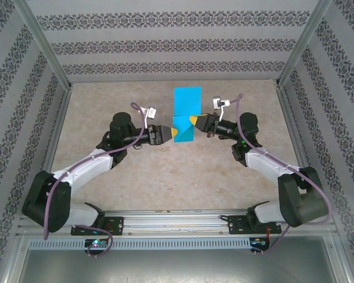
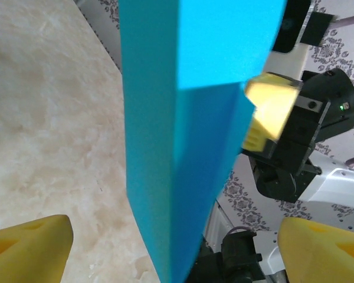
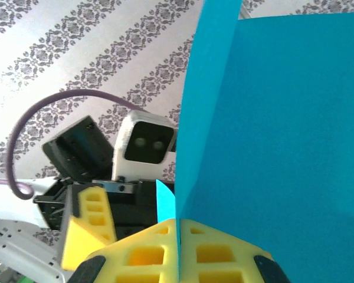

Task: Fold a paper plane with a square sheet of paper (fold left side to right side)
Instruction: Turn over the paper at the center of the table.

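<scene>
Top view
- Paper (image 1: 187, 101): teal, at mid-table toward the far side. The upper part reads as a plain rectangle and the lower part is creased, with a slanting fold. It seems raised off the table, though this angle does not settle it.
- Left claw (image 1: 169, 134): tips at the paper's lower left edge.
- Right claw (image 1: 193, 120): yellow tips at the paper's right edge, about halfway up.
- Table (image 1: 135, 171): beige, marbled, enclosed by a patterned wall (image 1: 165, 47).

Left wrist view
- Paper (image 2: 183, 118): stands upright as a tall teal band between the fingers, with a crease running down it and a folded flap on its right.
- Left claw (image 2: 177, 253): spread wide, one yellow finger (image 2: 29, 247) at each lower corner, neither touching the paper.
- Right claw (image 2: 265, 115): beyond the paper, its yellow pad against the flap's right edge.
- Table (image 2: 47, 147): to the left, below the paper.

Right wrist view
- Right claw (image 3: 178, 233): closed and pinching the paper, whose edge runs down into the seam between the two yellow pads.
- Paper (image 3: 283, 118): rises from the pinch, a broad face to the right and a narrow fold standing straight up.
- Left claw's finger (image 3: 82, 227): yellow, behind and left of the paper.
- Camera (image 3: 144, 141): white housing above that finger.
- Cable (image 3: 47, 130): purple, arching over at left against the wall (image 3: 76, 47).
</scene>
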